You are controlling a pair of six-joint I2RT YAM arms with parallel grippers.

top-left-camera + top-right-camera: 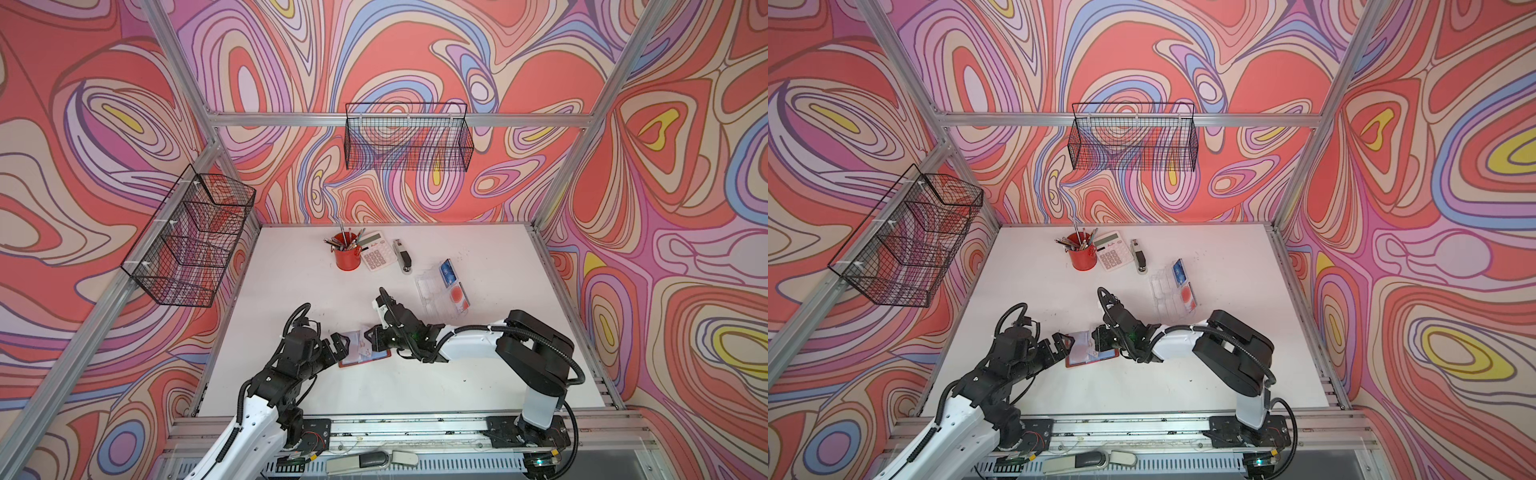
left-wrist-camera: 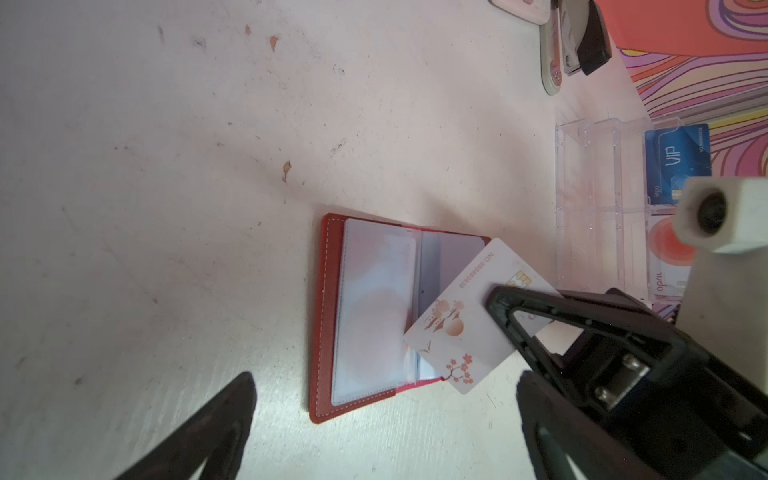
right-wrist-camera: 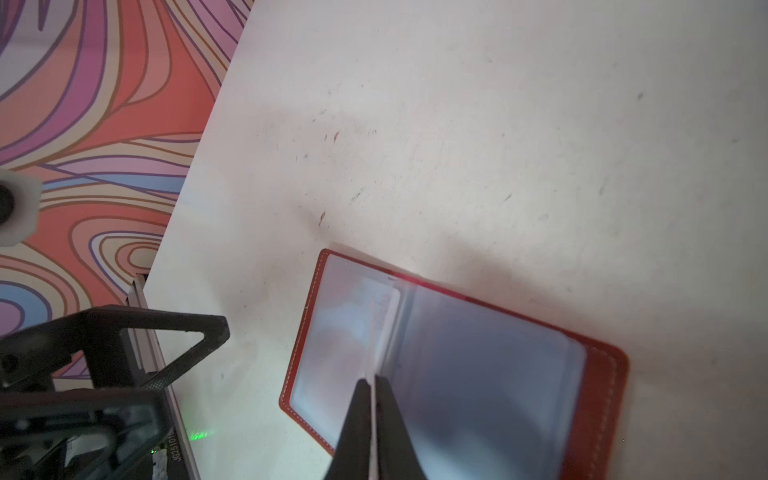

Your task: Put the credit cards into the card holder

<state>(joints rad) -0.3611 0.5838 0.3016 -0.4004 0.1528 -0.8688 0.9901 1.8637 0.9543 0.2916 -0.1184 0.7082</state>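
The move turns on how the pale blossom-printed credit card (image 2: 461,332) meets the open red card holder (image 2: 365,316). The holder lies flat on the table (image 1: 415,386), a little left of the middle and nearer the front edge than the back. The right gripper (image 2: 500,305) has its fingers pressed together on the card's chip end and holds the card tilted over the holder, free end down by the spine. In the left wrist view the card's long axis runs slantwise to the holder's sides, with one corner dipping among the clear sleeves. I judge it needs squaring to a sleeve mouth before it will slide. The left gripper (image 1: 337,347) sits just beside the holder's left cover, fingers spread wide and pinching nothing, so it is the nearer arm for pinning that cover. The right wrist view shows the card only as a thin white line between the fingers (image 3: 359,415), in line with the spine, and hides its slant and print. Neither view shows whether the corner is inside a sleeve. The other credit cards (image 1: 457,295) sit in the clear acrylic tray (image 1: 428,286) toward the right edge.
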